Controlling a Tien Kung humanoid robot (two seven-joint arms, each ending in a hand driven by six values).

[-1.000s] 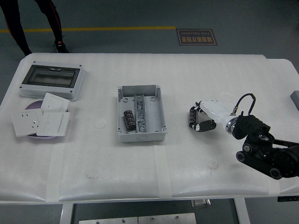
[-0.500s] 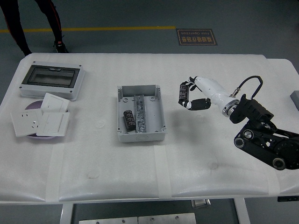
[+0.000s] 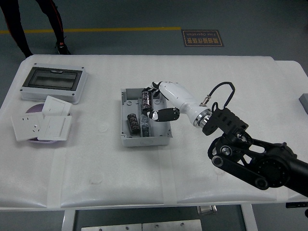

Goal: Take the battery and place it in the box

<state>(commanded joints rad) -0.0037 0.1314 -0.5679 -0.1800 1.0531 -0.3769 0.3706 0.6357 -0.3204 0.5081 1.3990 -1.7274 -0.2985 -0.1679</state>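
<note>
While the right hand [image 3: 155, 102] hung over the grey box [image 3: 145, 117], its fingers were wrapped around a dark battery [image 3: 147, 99]. That battery was up in the air, above the right half of the box. Another battery [image 3: 133, 123] lay inside the box on the left side of the metal strip.

To do this part well, I think the hand should go down slowly and let go only when the battery is low inside the walls. It should miss the rim.

The left hand could not be seen.

The white table [image 3: 231, 82] looked soft and a bit bumpy. A box with a clear lid [image 3: 54, 83] and white wall sockets [image 3: 41, 124] sat far left. A person's legs [image 3: 33, 21] stood on the grey floor by a yellow line [image 3: 120, 30].
</note>
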